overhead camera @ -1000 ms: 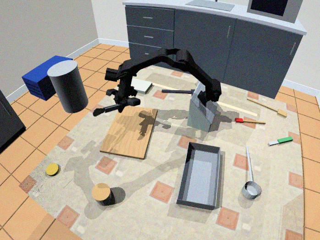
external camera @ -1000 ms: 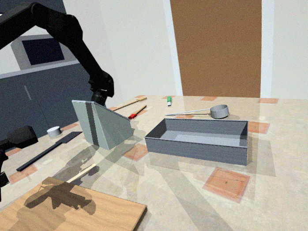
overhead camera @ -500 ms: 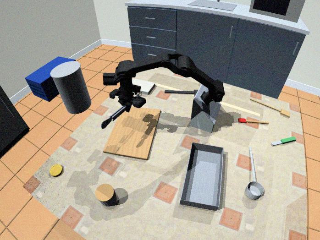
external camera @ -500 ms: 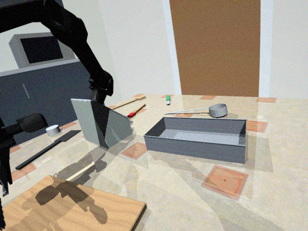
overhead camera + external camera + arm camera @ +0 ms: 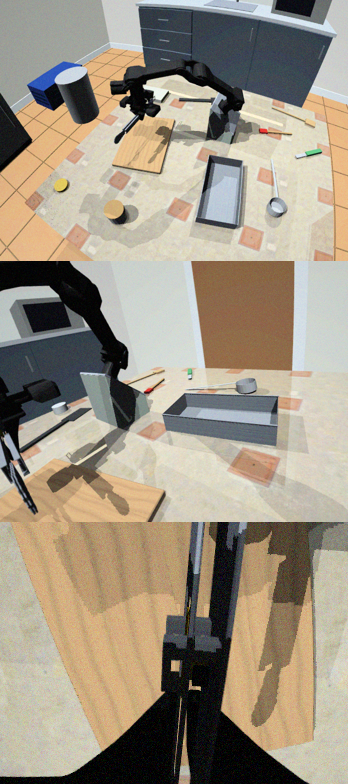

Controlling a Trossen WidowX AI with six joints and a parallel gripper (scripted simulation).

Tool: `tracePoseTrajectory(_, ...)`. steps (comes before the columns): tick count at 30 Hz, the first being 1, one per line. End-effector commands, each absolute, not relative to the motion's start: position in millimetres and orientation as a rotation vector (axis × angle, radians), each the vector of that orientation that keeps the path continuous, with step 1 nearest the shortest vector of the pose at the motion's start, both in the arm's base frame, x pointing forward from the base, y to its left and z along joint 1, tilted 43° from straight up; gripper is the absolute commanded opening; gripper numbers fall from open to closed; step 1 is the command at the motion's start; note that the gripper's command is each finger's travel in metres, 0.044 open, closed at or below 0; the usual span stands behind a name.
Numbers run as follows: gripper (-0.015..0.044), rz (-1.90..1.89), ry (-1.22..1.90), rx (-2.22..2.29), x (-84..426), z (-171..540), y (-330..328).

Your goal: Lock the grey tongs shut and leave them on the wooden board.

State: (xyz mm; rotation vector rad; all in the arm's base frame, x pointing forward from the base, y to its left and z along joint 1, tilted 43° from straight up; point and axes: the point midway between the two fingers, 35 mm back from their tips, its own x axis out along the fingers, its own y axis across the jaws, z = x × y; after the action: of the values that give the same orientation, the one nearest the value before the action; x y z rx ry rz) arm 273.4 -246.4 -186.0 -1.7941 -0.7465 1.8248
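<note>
The grey tongs (image 5: 126, 126) (image 5: 23, 490) (image 5: 227, 582) are held above the wooden board (image 5: 123, 160) (image 5: 151, 489) (image 5: 125, 652). Their two arms lie close together and slope downward, with the dark tips lowest, towards the left in the top view. Whether the hinge lock is engaged cannot be seen. My gripper (image 5: 141, 113) (image 5: 182, 700) is shut on the tongs and points down over the board's back edge. The roasting tin (image 5: 220, 194) (image 5: 222, 429) stands right of the board with nothing in it.
A grey-green wedge-shaped block (image 5: 213, 117) (image 5: 98, 401) stands by the arm's base. A dark spatula (image 5: 196, 99) (image 5: 45, 435) lies behind the board. A brown-topped jar (image 5: 113, 209) and a yellow disc (image 5: 61, 185) are in front. A small pan (image 5: 276, 207) (image 5: 246, 386) sits beyond the tin.
</note>
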Motion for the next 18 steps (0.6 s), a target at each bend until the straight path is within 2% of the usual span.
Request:
tracePoseTrajectory(1,-0.0150,1.830,-0.747,-1.799,273,-187,-247)
tracePoseTrajectory(18,-0.0150,1.831,-0.744,-1.800,275,-209,-230)
